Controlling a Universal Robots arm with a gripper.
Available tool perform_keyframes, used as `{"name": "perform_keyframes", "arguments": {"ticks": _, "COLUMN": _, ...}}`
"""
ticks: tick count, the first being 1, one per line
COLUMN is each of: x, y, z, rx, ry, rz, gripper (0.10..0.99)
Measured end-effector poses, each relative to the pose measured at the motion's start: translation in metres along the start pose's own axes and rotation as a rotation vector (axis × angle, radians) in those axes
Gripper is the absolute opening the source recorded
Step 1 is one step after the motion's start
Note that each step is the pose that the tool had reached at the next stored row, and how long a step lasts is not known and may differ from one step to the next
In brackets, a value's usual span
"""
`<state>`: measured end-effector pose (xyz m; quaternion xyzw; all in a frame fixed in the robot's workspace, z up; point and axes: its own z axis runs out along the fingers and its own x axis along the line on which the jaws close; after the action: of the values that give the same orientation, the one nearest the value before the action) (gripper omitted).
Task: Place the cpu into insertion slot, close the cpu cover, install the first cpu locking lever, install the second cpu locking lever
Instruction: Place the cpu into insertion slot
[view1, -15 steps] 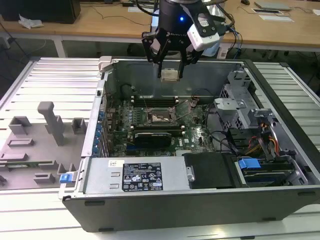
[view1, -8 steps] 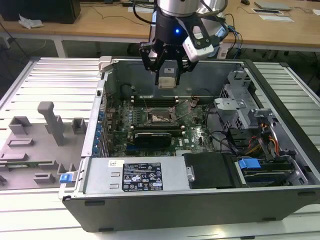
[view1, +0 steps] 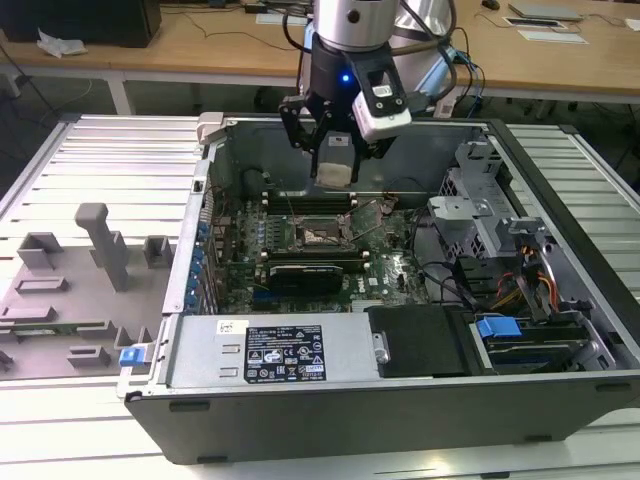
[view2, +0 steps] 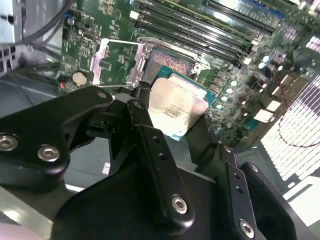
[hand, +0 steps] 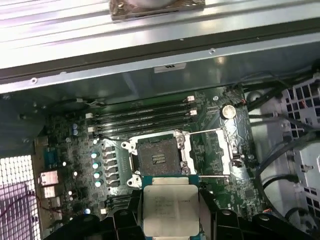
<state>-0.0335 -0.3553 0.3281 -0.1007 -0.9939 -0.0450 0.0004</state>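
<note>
Silvery metal caught between black fingers: the cpu hangs in your gripper, pinched by its edges, the jaws closed only to the chip's width. It rides in the air above the board, near the slot but raised well clear of it. The slot lies bare, and its cover is swung open just beside it.

Your risks, as they appear:
- A chip lowered tilted or turned off-square could bear on the contact field and bend it.
- A light edge grip could let the chip slip and drop onto the board.
- A finger could catch the raised cover.

The count is one cpu, one slot, one cover, one gripper and one open case. What look like four long memory slots lie beyond the slot. The locking levers are too thin to count with certainty.
</note>
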Motion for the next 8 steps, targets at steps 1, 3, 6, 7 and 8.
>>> {"name": "perform_keyframes", "arguments": {"ticks": 1, "x": 0.0, "y": 0.0, "z": 0.0006, "rx": 0.0, "ry": -0.0027, "rz": 0.03, "gripper": 0.541}}
{"name": "perform_keyframes", "arguments": {"ticks": 3, "x": 0.0, "y": -0.0001, "z": 0.0012, "rx": -0.001, "ry": -0.0058, "rz": 0.065, "gripper": 0.541}}
{"name": "perform_keyframes", "arguments": {"ticks": 6, "x": 0.0, "y": -0.0002, "z": 0.0023, "rx": -0.002, "ry": -0.0147, "rz": 0.163, "gripper": 0.541}}
{"name": "perform_keyframes", "arguments": {"ticks": 7, "x": 0.0, "y": -0.0002, "z": 0.0024, "rx": -0.002, "ry": -0.0168, "rz": 0.186, "gripper": 0.541}}
{"name": "perform_keyframes", "arguments": {"ticks": 8, "x": 0.0, "y": -0.0002, "z": 0.0026, "rx": -0.002, "ry": -0.0198, "rz": 0.22, "gripper": 0.541}}
